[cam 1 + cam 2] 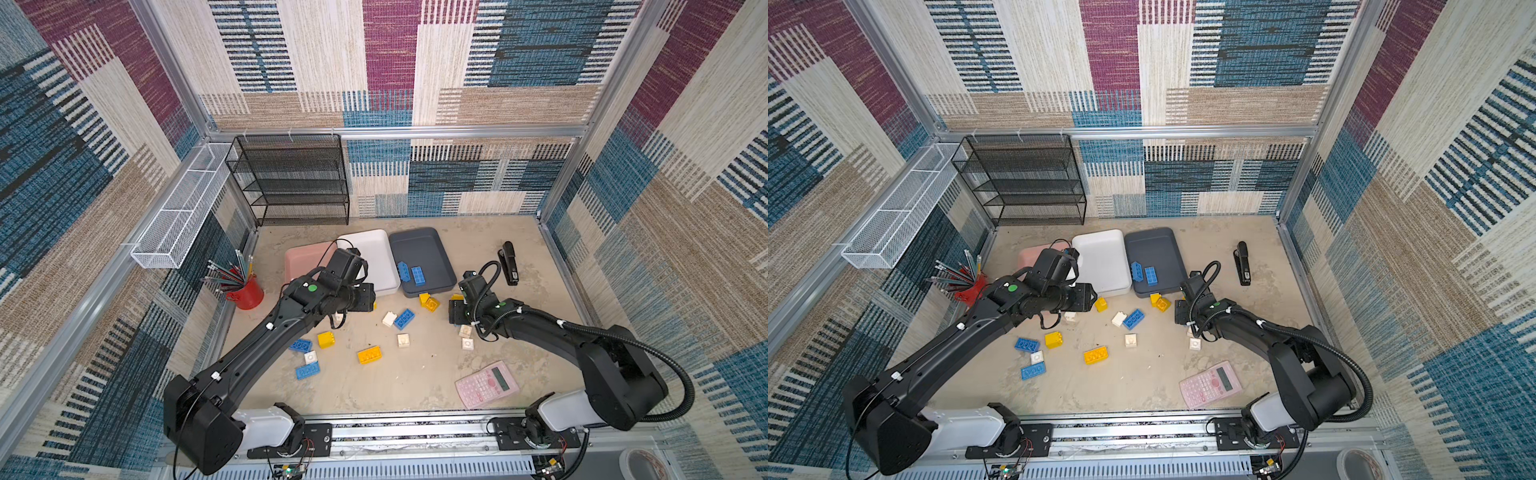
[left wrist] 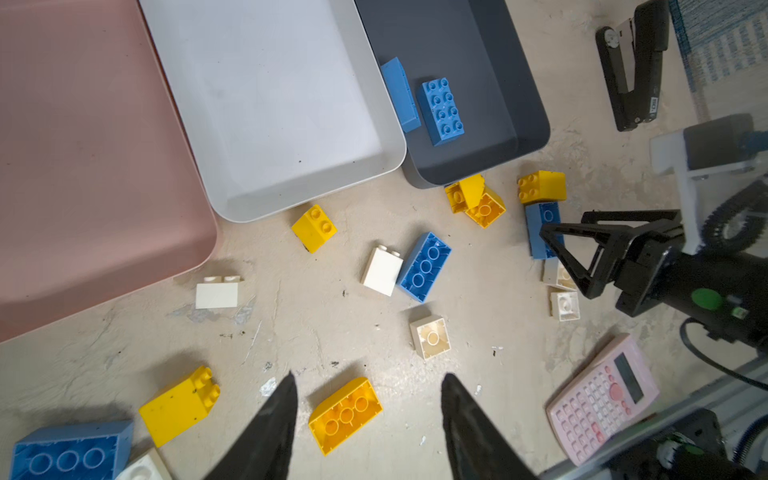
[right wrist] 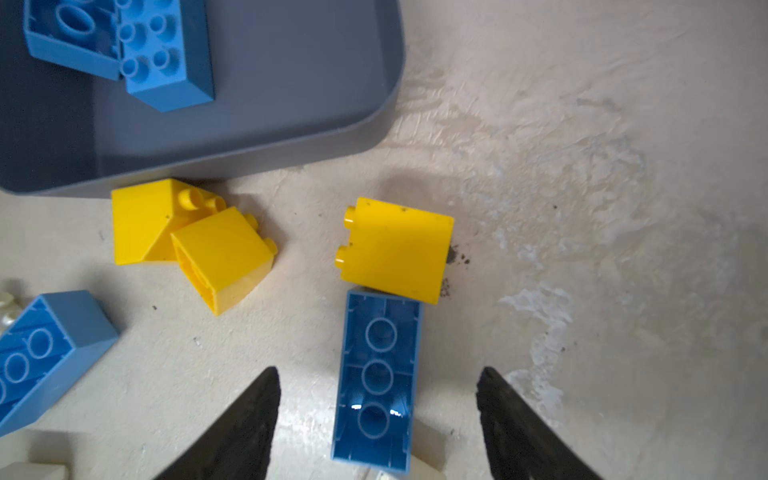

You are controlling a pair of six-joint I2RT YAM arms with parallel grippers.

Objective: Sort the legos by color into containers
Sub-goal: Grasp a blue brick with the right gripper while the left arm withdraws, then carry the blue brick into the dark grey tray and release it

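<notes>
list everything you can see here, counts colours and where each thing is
trays: three; pink tray, white tray, grey tray, side by side at the back
blue legos: six; two in the grey tray, four loose on the table
yellow legos: six, loose on the table
white legos: six, loose on the table
calculator: one, pink, front right
stapler: one, black, right of the grey tray
pencil cup: one, red, left
mesh rack: one, black, back wall
wire basket: one, white, left wall
left tool: open, empty, above the table
right tool: open, astride a loose blue lego
</notes>
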